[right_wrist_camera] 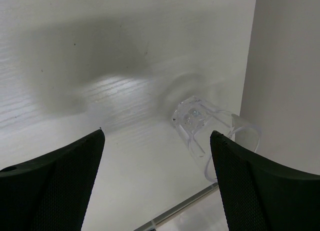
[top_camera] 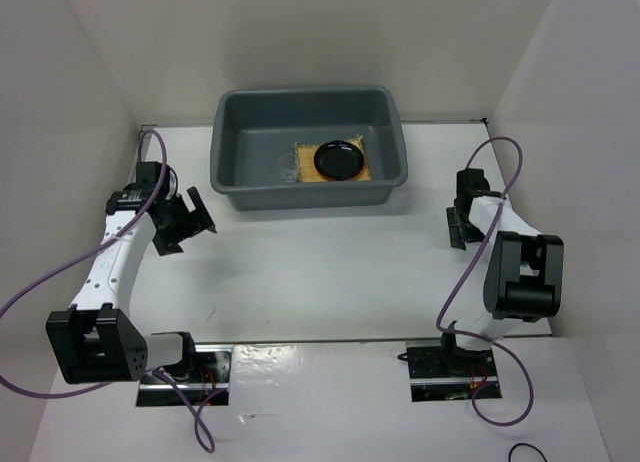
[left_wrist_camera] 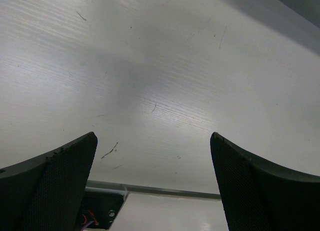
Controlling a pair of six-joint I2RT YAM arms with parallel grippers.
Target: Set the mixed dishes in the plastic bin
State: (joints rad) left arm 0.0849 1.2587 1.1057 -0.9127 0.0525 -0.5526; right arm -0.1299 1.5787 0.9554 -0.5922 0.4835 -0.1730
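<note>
The blue-grey plastic bin [top_camera: 398, 142] stands at the back middle of the table. Inside it the tan bamboo mat [top_camera: 304, 162] lies flat with the black plate [top_camera: 339, 160] on top, and a clear cup [top_camera: 288, 168] sits to the mat's left. The orange plate is not in view. A second clear cup [right_wrist_camera: 199, 122] stands upright on the table beside the right wall, just ahead and right of my right gripper [right_wrist_camera: 156, 158], which is open and empty [top_camera: 453, 230]. My left gripper [top_camera: 190, 237] is open and empty over bare table [left_wrist_camera: 153, 158], left of the bin.
White walls close in the table on the left, back and right [right_wrist_camera: 285, 66]. A metal rail [left_wrist_camera: 165, 191] runs along the table's near edge, with the arm mounts [top_camera: 185, 374] in front of it.
</note>
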